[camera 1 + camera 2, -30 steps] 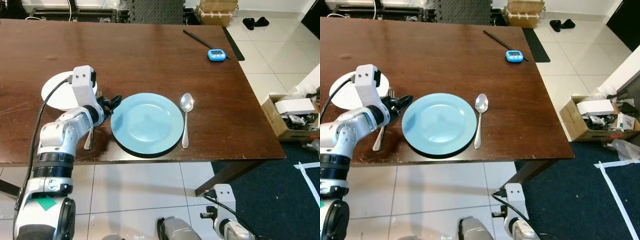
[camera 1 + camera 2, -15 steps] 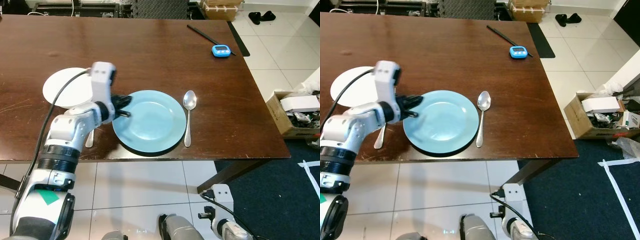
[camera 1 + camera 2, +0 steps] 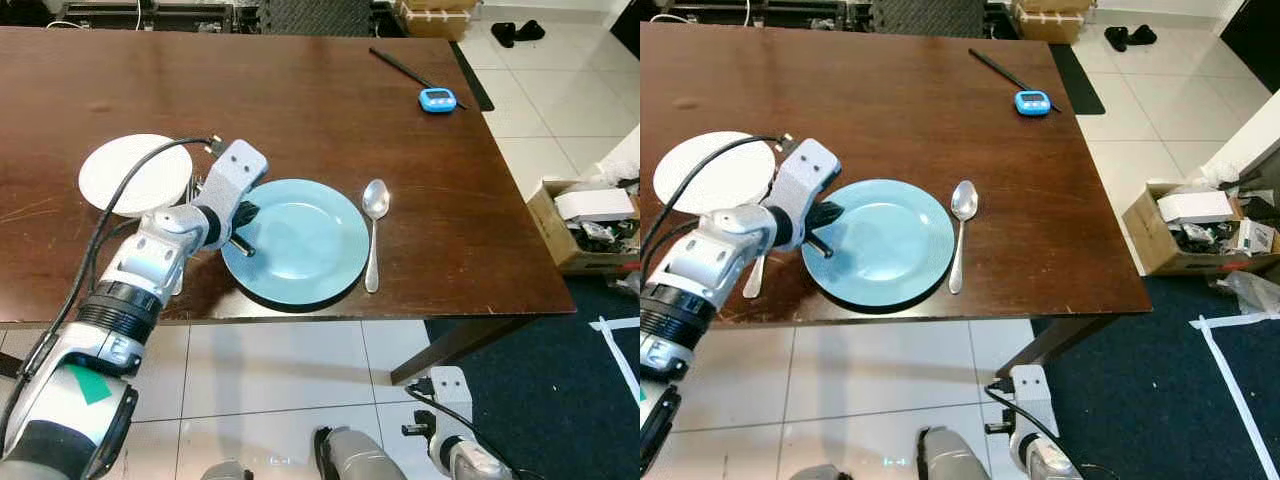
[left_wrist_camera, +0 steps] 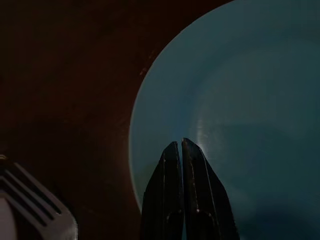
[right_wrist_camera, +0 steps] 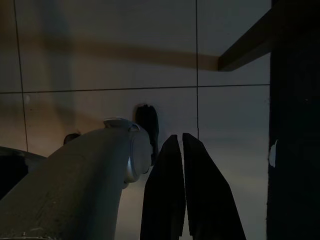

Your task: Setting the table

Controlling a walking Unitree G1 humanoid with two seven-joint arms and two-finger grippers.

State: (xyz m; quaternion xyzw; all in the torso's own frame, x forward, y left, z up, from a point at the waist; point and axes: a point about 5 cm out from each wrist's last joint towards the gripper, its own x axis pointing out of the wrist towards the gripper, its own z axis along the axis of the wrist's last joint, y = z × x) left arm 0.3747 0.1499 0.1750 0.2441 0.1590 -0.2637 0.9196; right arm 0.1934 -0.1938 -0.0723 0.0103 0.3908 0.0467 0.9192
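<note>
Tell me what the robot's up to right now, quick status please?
Left end effector shut, tips over the blue plate's left rim. Right end effector shut, idle below the table. Fork left of plate, spoon right. Nothing in the way.

Blue timer (image 3: 435, 99) + black stick (image 3: 404, 68) at far right corner of table. Cardboard box (image 3: 583, 228) w/ clutter on tile floor (image 3: 560, 120), right side. Black shoes (image 3: 514, 33) further back. Dark carpet (image 3: 560, 400) w/ white tape (image 3: 620, 355).
</note>
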